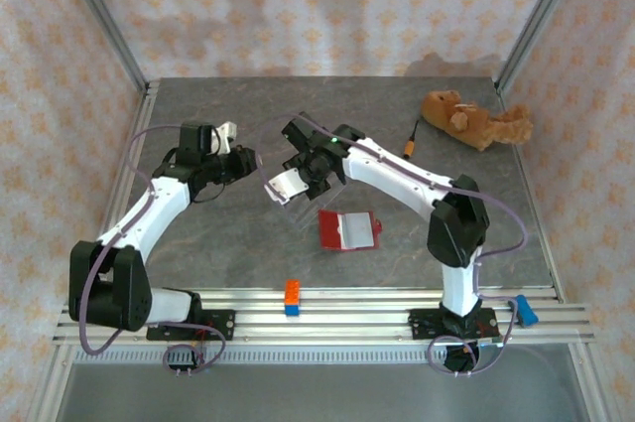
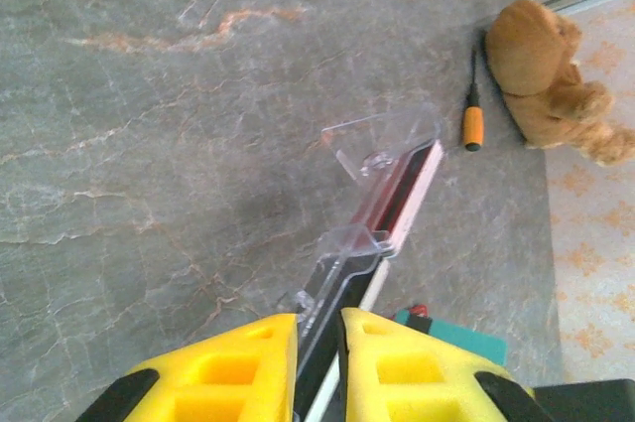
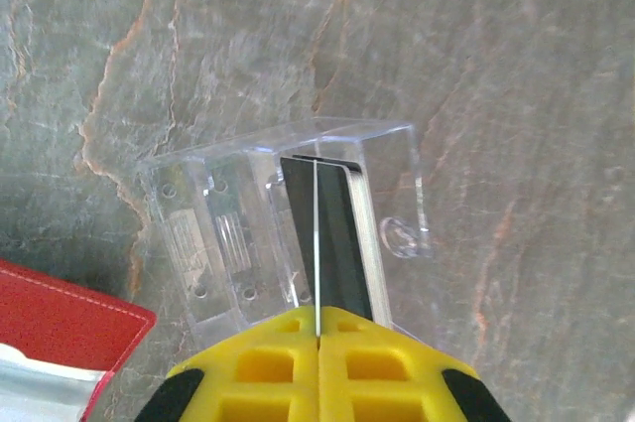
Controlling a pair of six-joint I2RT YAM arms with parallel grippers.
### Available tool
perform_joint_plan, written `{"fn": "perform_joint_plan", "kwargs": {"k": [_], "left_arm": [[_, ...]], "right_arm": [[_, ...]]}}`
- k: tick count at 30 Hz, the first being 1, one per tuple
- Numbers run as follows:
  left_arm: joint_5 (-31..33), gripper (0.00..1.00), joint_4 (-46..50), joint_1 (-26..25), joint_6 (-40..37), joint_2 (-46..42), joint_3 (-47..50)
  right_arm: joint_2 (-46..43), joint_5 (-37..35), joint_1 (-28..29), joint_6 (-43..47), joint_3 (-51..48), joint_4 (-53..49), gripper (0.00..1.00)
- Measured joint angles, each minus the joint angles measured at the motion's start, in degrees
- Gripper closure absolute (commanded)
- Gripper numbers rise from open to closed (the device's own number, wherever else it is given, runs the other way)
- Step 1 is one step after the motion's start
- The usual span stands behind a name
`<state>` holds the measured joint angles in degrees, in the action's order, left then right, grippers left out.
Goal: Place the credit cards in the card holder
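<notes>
Top external view is showing both arms meeting over the middle of the grey bench [image 1: 248,243], on the far side. Right end effector [image 3: 317,315] is pinching its yellow fingers together on the thin edge of one of the credit cards [image 3: 335,228], which are standing upright inside a clear tray [image 3: 198,233]. Left end effector [image 2: 319,321] is holding nothing, fingers slightly apart above the bench. Tray is sitting below the right end effector; cannot tell if it is touching the bench. Card holder [image 1: 349,228] is lying open on the bench, near side and just right of the tray, red cover outward and pale inside facing up. Plush toy [image 1: 474,119] is lying at the far right corner, with an orange-handled screwdriver [image 1: 412,149] beside it.
</notes>
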<state>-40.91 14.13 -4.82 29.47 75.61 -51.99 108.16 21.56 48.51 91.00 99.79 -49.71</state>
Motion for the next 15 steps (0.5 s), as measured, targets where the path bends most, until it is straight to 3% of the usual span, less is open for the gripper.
{"fn": "perform_joint_plan", "kwargs": {"k": [7,11,15], "left_arm": [[-1.4,0.68,0.2,-0.2,0.0,-7.8,0.1],[-4.5,0.64,-3.1,-2.4,0.2,-11.6,0.9],[-10.2,0.59,-13.3,-8.3,1.2,-14.1,3.8]], "right_arm": [[-12.1,8.1,-1.6,-12.9,-2.5,3.4,1.00],[-24.2,14.9,-6.3,-27.0,-12.1,11.8,1.00],[-36.7,21.7,-12.3,-40.9,-23.9,19.0,1.00]]}}
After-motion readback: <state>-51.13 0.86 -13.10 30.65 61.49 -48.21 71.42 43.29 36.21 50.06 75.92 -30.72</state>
